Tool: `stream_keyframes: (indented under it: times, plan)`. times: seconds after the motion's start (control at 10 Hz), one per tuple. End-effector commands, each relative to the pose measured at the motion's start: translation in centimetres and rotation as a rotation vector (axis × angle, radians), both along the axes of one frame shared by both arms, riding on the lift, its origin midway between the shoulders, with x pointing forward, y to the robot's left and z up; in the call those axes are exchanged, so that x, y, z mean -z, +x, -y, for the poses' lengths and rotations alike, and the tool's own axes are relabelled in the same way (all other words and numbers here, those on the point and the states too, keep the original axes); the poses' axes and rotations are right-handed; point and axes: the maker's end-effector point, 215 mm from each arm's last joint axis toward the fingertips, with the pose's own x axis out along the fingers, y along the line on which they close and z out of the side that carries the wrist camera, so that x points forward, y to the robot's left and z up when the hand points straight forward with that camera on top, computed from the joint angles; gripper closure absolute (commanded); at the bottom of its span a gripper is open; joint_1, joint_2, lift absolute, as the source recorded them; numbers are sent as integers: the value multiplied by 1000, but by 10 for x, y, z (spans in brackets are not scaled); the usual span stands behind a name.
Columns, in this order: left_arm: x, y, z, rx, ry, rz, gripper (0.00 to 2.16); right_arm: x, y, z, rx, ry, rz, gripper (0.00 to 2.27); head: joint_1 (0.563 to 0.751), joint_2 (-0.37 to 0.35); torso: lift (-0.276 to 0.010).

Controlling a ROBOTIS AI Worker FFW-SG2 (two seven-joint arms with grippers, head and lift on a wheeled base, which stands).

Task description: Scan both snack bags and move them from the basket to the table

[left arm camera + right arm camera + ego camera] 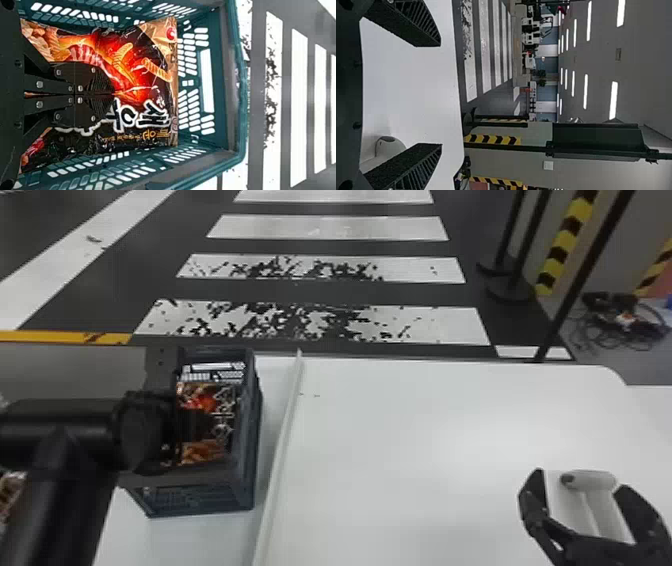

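My left arm (55, 500) is closest; left gripper (200, 425) closed, on top of the bag (142, 47) in the basket (251, 415). Can't tell if it's pinched. White table (400, 430), striped floor (325, 292) beyond. My right gripper (580, 482) is wide open by the scanner (592, 480).

Striped floor (325, 227) — posts (581, 277) — tangled cables (625, 335).

Glossy snack bag (138, 85), plastic basket (237, 118), smooth table (425, 430)
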Motion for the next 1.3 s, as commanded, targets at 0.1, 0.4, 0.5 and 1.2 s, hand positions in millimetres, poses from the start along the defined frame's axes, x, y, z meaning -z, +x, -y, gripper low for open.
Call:
stream_keyframes:
  times: [0.1,0.4,0.5,1.2]
  plan:
    - [-20,-12,1,4,38,39,2061,-3,-2,-1,1,5,11,9,695,40,-98]
    - [-40,-19,-10,-18,103,77,2061,-4,-6,-4,-1,14,17,9,695,48,-98]
    - [-48,-21,-13,-24,114,95,2061,-8,-8,-4,-1,14,29,9,695,55,-98]
    - [-72,-25,-8,-25,96,147,2061,-19,-16,-3,2,8,44,9,695,63,-98]
